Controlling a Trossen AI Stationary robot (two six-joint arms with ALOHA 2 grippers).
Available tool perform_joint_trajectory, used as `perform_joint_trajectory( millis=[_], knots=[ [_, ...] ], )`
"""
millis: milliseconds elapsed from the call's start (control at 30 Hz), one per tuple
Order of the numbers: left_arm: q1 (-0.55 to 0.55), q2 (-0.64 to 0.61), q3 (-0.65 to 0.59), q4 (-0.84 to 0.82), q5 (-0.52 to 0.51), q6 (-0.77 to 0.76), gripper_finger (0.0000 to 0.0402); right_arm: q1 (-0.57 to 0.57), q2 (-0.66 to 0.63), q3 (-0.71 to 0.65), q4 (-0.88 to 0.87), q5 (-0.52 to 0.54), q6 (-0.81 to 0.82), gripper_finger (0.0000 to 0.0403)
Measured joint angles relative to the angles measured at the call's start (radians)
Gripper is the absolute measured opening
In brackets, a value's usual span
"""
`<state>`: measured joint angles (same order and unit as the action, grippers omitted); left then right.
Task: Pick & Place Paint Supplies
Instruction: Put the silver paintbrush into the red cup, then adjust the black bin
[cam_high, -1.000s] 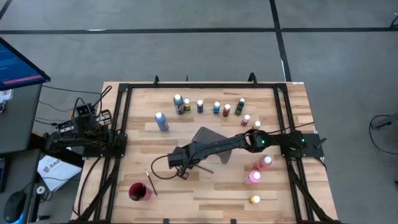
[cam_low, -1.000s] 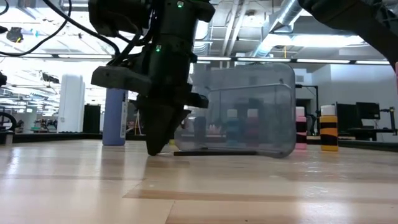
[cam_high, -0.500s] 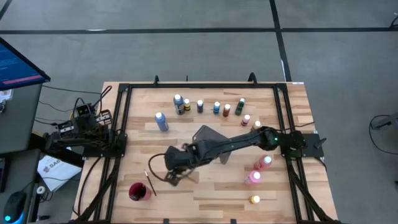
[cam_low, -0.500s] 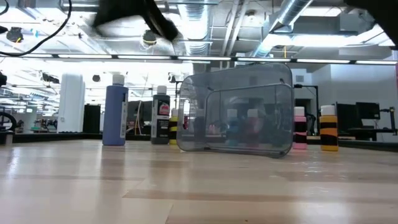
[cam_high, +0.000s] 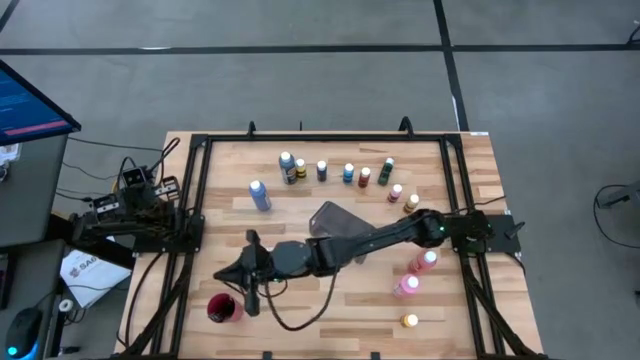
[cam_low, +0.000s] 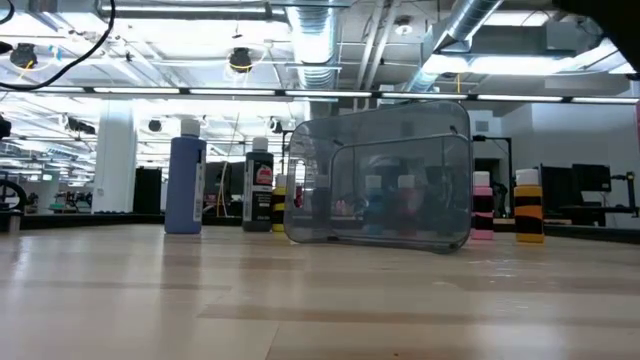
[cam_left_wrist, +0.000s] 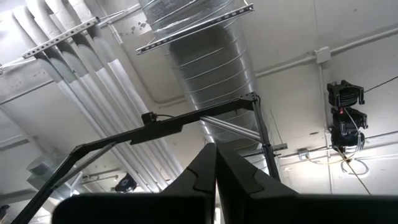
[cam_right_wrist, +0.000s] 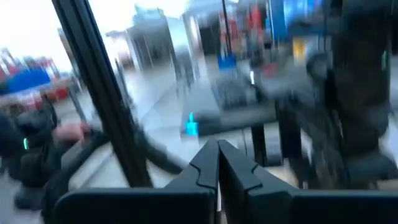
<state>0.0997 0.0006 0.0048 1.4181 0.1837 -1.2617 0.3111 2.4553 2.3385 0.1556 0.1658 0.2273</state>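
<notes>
Right arm swung from bench middle toward red cup (cam_high: 224, 308) | right gripper (cam_high: 247, 272) fingers together, probably carrying a paintbrush to the cup | paint bottles (cam_high: 322, 170) lined along far side | left arm parked off-bench, fingers together

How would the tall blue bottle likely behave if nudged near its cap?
The tall blue bottle stands upright, narrow for its height, so it would probably tip rather than slide. Its round body suggests it might then roll across the wooden table.
</notes>
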Motion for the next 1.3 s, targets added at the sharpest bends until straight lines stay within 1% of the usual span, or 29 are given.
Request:
perform_joint_trajectory(
  millis=[33,167,367,867,933,1033,1133,1300],
  knots=[
    [0.000,0.000,0.000,0.000,0.000,0.000,0.0003,-0.002,0.021,0.003,0.074,0.000,-0.011,0.0000],
    [0.000,0.000,0.000,0.000,0.000,0.000,0.0003,-0.008,0.078,0.004,0.244,-0.010,-0.009,0.0000],
    [0.000,0.000,0.000,-0.001,0.001,0.000,0.0003,-0.008,0.153,0.002,0.370,-0.014,0.012,0.0000],
    [0.010,0.000,0.000,0.000,0.000,0.000,0.0003,0.013,0.213,0.004,0.379,-0.014,-0.025,0.0000],
    [0.016,0.000,0.000,0.000,0.000,0.000,0.0003,0.019,0.221,0.002,0.356,-0.013,-0.025,0.0000],
    [0.021,0.000,0.000,0.000,0.000,0.000,0.0003,0.024,0.218,0.002,0.276,-0.011,-0.031,0.0003],
    [0.021,0.000,0.000,0.000,0.000,0.000,0.0003,0.024,0.217,0.003,0.202,-0.011,-0.072,0.0024],
    [0.021,0.000,0.000,0.000,0.001,0.000,0.0003,0.031,0.214,0.003,0.196,-0.007,-0.145,0.0087]
  ],
)
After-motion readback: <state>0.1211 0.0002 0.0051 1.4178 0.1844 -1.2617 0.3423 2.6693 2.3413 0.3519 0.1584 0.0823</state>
